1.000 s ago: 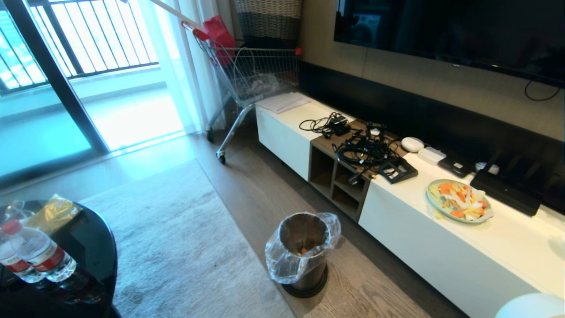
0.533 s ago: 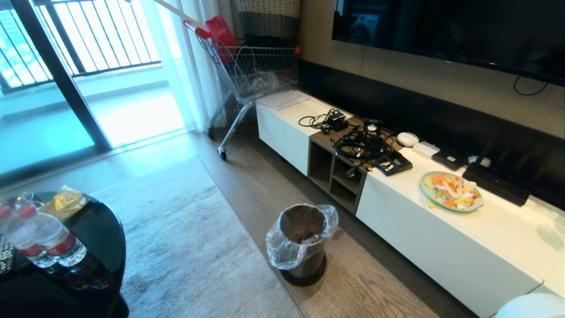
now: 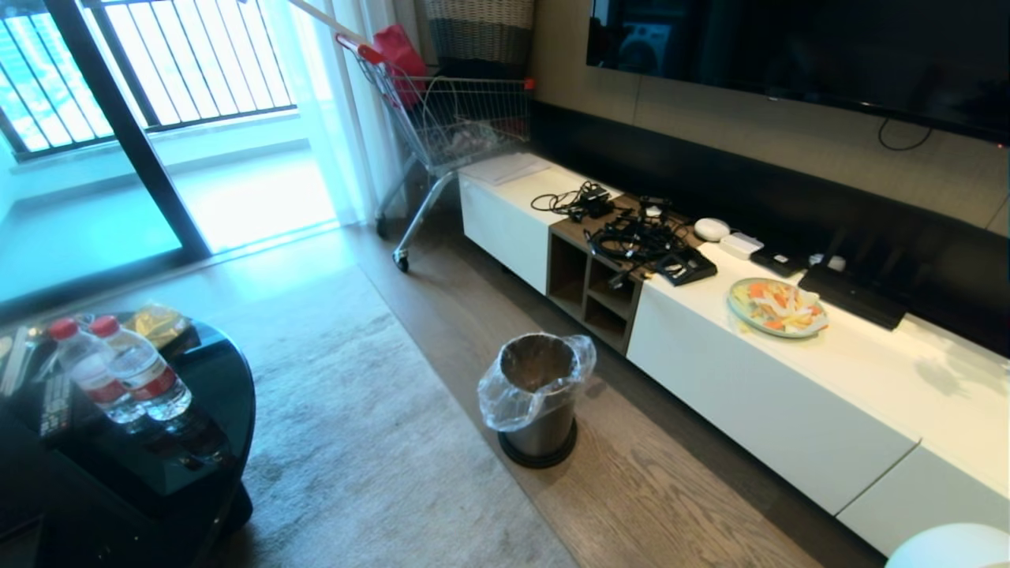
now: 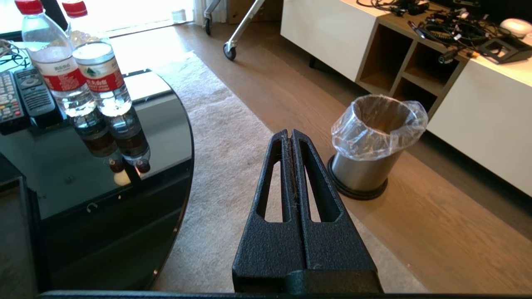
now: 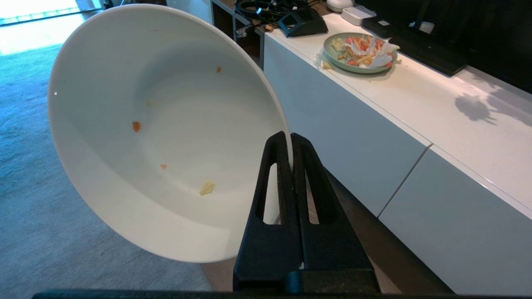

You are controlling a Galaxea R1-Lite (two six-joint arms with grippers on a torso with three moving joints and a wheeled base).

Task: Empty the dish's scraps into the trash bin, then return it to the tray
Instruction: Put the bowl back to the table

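Dish (image 5: 166,124) first: you have a plain white bowl, deep-sided and round, tipped up on edge so its hollow faces the right wrist camera. It is almost bare inside, with only a few specks clinging to the wall: a couple of tiny orange bits and one pale yellowish crumb (image 5: 206,187). You can see its rim poking into the bottom right corner of the head view, over the wooden floor just in front of the long white desk (image 3: 789,410).

Next in size, your trash bin (image 3: 539,394) stands on the floor between the grey rug and the desk, brushed metal with a black base ring and a crinkled clear liner folded over its mouth. It stands well apart from the dish.

Your right gripper (image 5: 289,139) has its fingers pressed together on the dish's rim, one finger inside the wall and one outside, and nothing else supports the bowl.

Your left gripper (image 4: 289,135) has its fingers fully closed with nothing between them, held above the rug's edge, the bin just beyond its tips.
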